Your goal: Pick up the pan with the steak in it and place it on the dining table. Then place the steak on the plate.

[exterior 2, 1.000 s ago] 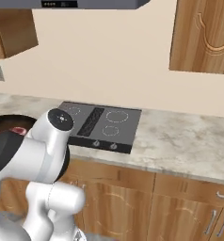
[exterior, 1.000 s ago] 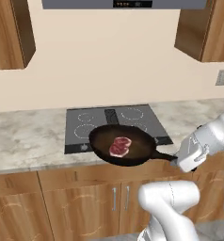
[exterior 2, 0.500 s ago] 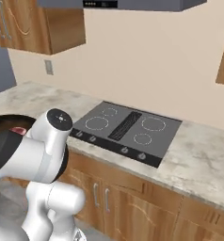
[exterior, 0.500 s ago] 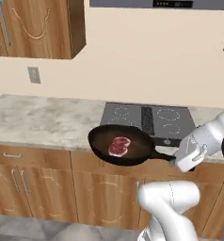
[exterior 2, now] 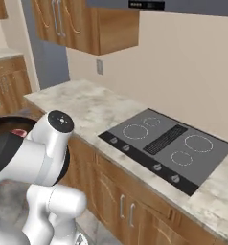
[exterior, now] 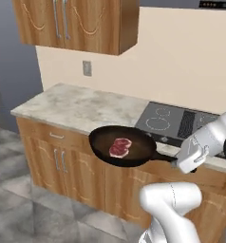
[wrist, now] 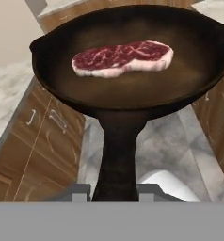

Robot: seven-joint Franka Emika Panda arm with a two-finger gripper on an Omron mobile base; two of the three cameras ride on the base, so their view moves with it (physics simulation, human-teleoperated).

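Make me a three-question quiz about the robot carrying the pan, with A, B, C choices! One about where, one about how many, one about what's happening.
1. Where is the steak?
A. on the counter
B. in the pan
C. on the cooktop

2. How many steaks are in the pan?
A. one
B. two
C. three

3. What is the gripper doing?
A. hanging open
B. pressing a cooktop knob
C. holding the pan's handle

Answers: 1 B, the meat lies on the pan's brown inside. 2 A, a single slab shows. 3 C, the pan hangs in the air off the counter.

One pan (exterior: 123,146), one steak (exterior: 119,147), one cooktop (exterior 2: 171,147), four burners.
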